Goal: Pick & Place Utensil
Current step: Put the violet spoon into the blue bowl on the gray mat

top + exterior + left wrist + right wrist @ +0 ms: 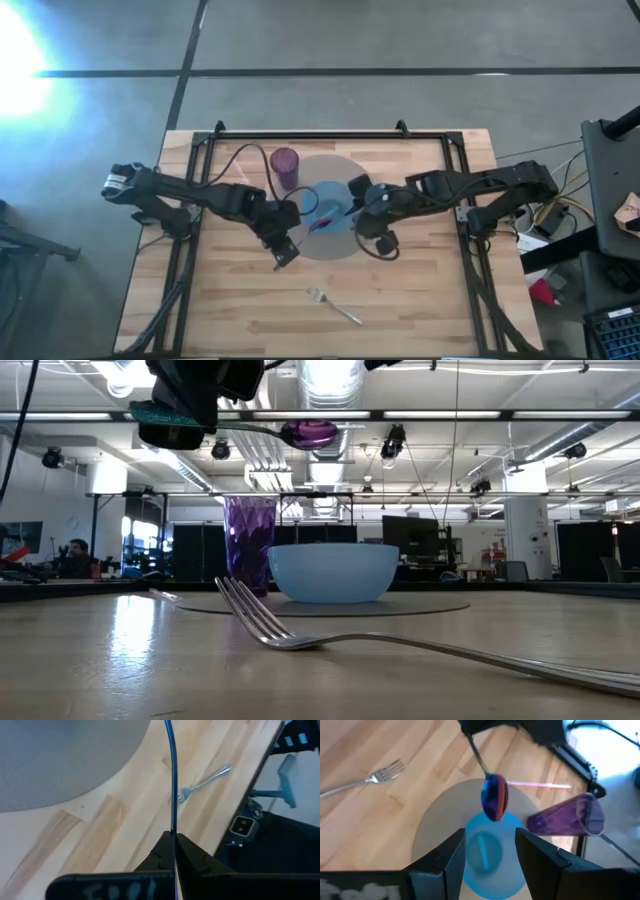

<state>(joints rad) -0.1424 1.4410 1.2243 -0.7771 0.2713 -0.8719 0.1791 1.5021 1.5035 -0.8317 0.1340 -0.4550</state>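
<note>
Right now, from the high view, the left gripper (pixel 284 243) sits at the edge of the round grey mat (pixel 300 180), its fingers shut tight on the handle of a spoon (pixel 325 216). The spoon reaches out over the blue bowl (pixel 335 198). The right gripper (pixel 368 200) hangs just past the bowl, fingers part open and holding nothing. A purple cup (pixel 285 166) stands on the mat near the bowl, and a fork (pixel 334 305) lies alone on the worktop (pixel 420 290), well apart from both.

From the low view, the spoon (pixel 300 432) is up in the air — high above the bowl (pixel 334 572) and the cup (pixel 249 540). The fork (pixel 400 645) lies close in front.

From the left wrist view, the thin spoon handle (pixel 173 785) runs straight out from between the closed fingers (pixel 192 852).

From the right wrist view, the spoon's shiny scoop (pixel 494 797) hangs over the bowl (pixel 492 852), between the open fingers (pixel 451 850).

So I think the left arm's carry step is nearly over. Next the left arm likely needs to hold the spoon out, let the right gripper grasp it, and only then let go — a drop from this high could bounce the spoon away.
</note>
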